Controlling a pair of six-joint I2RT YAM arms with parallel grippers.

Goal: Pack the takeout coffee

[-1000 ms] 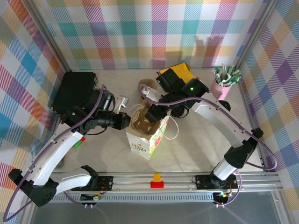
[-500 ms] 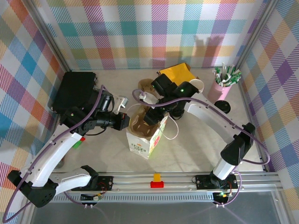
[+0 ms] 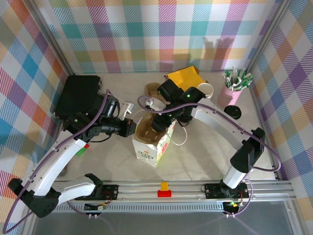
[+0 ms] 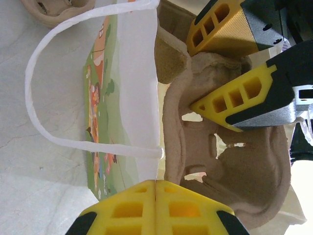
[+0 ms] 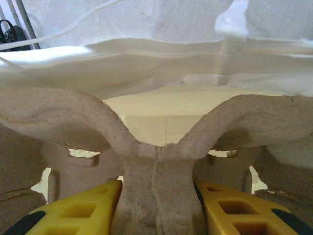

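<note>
Plaid walls (image 3: pixel 146 34) ring the bench (image 3: pixel 205 156). My right pincer (image 5: pixel 156 196) grasps the pulp cup carrier (image 5: pixel 156 147) inside the paper bag (image 4: pixel 132 73); my left pincer (image 4: pixel 155 208) pinches the bag's rim. The takeout coffee (image 3: pixel 234 112) stands far right. I'd seat the carrier flat, bag mouth held wide.

The beige table (image 3: pixel 195 161) bears a paper bag (image 3: pixel 148 154), black box (image 3: pixel 78 95), pink holder (image 3: pixel 229 96).
</note>
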